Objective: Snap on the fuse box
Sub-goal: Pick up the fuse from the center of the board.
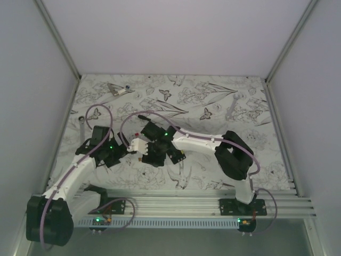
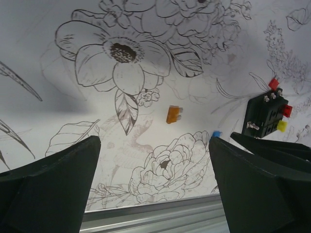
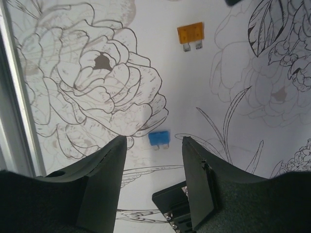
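The fuse box (image 2: 265,114) is a small black block lying on the flower-print table, with red and yellow fuses sticking out of its right side. My left gripper (image 2: 154,140) is wide open above bare table, and the box sits to its right. An orange fuse (image 2: 173,114) and a blue fuse (image 2: 216,133) lie loose on the table. My right gripper (image 3: 154,139) is open. A corner of the fuse box (image 3: 175,203) lies low between its fingers, close to the right finger and apart from the left one. The blue fuse (image 3: 159,138) lies just beyond its fingertips, the orange fuse (image 3: 190,34) farther off.
In the top view both grippers meet left of the table's centre (image 1: 139,146). A wrench (image 1: 230,109) lies at the back right and a metal tool (image 1: 118,89) at the back left. The aluminium rail (image 1: 176,202) runs along the near edge. Walls close in both sides.
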Controlling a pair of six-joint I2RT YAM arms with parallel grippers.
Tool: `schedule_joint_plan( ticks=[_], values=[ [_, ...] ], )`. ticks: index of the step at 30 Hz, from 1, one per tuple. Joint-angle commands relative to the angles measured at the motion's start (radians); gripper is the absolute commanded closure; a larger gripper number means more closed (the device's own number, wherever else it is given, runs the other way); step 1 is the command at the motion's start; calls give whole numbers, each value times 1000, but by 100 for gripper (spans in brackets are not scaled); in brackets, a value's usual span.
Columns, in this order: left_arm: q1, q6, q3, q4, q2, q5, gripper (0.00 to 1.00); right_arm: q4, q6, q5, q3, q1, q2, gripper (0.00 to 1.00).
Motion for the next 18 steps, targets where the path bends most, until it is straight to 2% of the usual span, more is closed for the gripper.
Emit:
schedule_joint_plan(
  ticks=[1,9,18],
  values=[
    [34,-26,-26,-21,-24,13,0,-106,-82,44,66,11,58,45],
    [47,-38,-38,-17,-26,-8,0,-152,-113,17,86,18,95,45],
    [106,-100,-100,-21,-98,-112,1,-100,-93,72,82,23,129,47]
  ],
)
